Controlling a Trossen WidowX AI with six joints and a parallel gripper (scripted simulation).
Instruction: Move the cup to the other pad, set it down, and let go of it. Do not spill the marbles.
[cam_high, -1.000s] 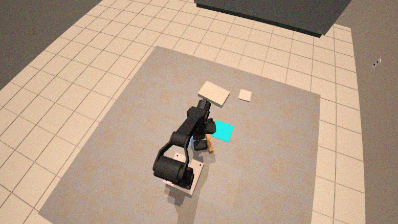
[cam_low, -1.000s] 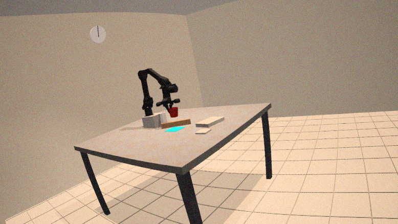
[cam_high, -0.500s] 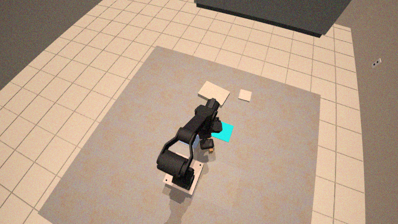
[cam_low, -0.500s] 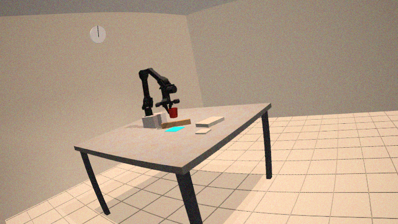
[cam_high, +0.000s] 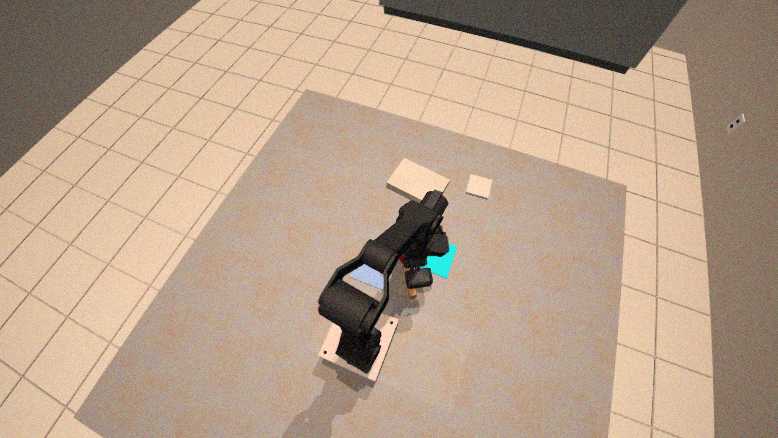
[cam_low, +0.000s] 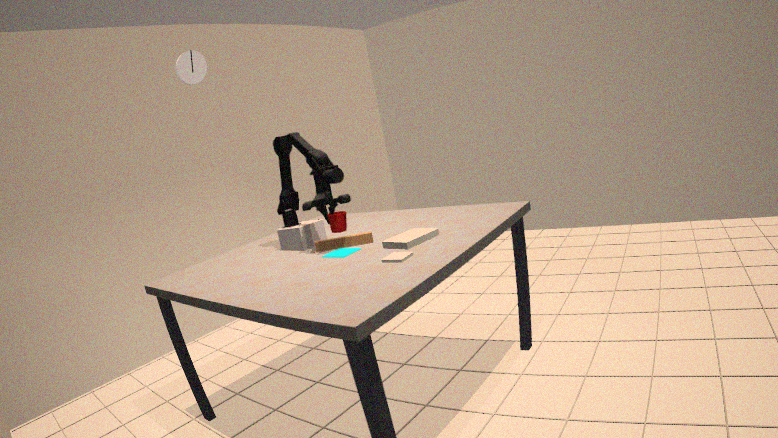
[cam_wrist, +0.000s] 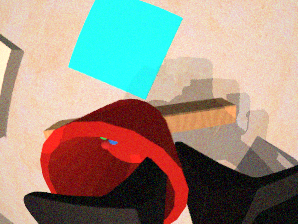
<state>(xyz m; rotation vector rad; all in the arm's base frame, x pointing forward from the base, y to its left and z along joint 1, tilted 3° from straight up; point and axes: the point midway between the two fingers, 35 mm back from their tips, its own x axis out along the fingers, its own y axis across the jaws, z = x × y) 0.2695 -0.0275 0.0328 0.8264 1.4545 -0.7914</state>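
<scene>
My gripper (cam_low: 330, 211) (cam_wrist: 169, 149) is shut on the wall of the red cup (cam_low: 338, 221) (cam_wrist: 132, 114), with one finger inside it. The cup hangs in the air above the table, over or near the wooden bar, and is mostly hidden by the arm in the top view. In the wrist view a green marble (cam_wrist: 103, 138) and a blue marble (cam_wrist: 113, 142) show inside the cup. The cyan pad (cam_high: 443, 264) (cam_low: 341, 253) (cam_wrist: 125, 45) lies beyond the bar, with no cup on it. The pale blue pad (cam_high: 368, 276) shows partly under the arm.
The low wooden bar (cam_high: 412, 292) (cam_low: 348, 240) (cam_wrist: 205, 118) stands between the pads. A large cream block (cam_high: 414, 176) (cam_low: 411, 237) and a small flat cream block (cam_high: 479, 186) (cam_low: 397, 256) lie past it. The arm's base plate (cam_high: 387, 331) is near the blue pad.
</scene>
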